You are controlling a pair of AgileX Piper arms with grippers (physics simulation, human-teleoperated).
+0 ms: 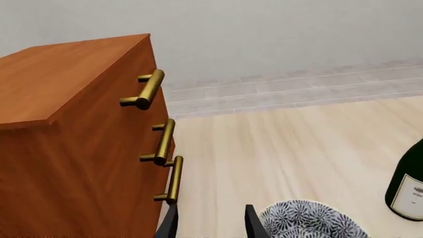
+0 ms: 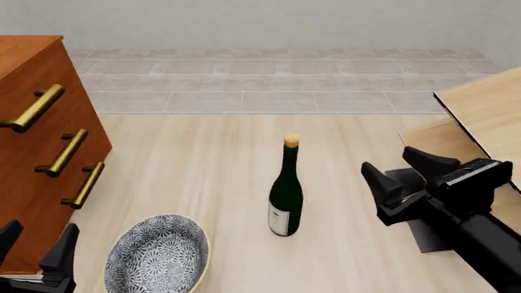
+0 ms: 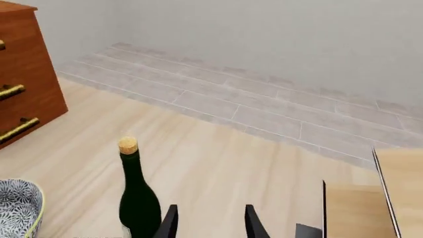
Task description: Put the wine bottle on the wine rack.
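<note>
Wine bottle (image 2: pixel 286 194) stands upright mid-table, long axis vertical, cork up, well apart from the wine rack (image 2: pixel 480 122) at the far right edge. My right gripper (image 2: pixel 403 174) is the nearer one: fingers spread wide, holding nothing, bottle lying to its left and not yet between them. My left gripper (image 2: pixel 36 241) sits low by the cabinet (image 2: pixel 41 159) and patterned bowl (image 2: pixel 156 256), likewise spread and empty.

Glossy glass wine bottle (image 2: pixel 286 194) with cork top; matt wooden wine rack (image 2: pixel 480 113).

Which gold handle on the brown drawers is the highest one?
The top handle on the drawer cabinet. The other two sit lower, toward the patterned bowl.
</note>
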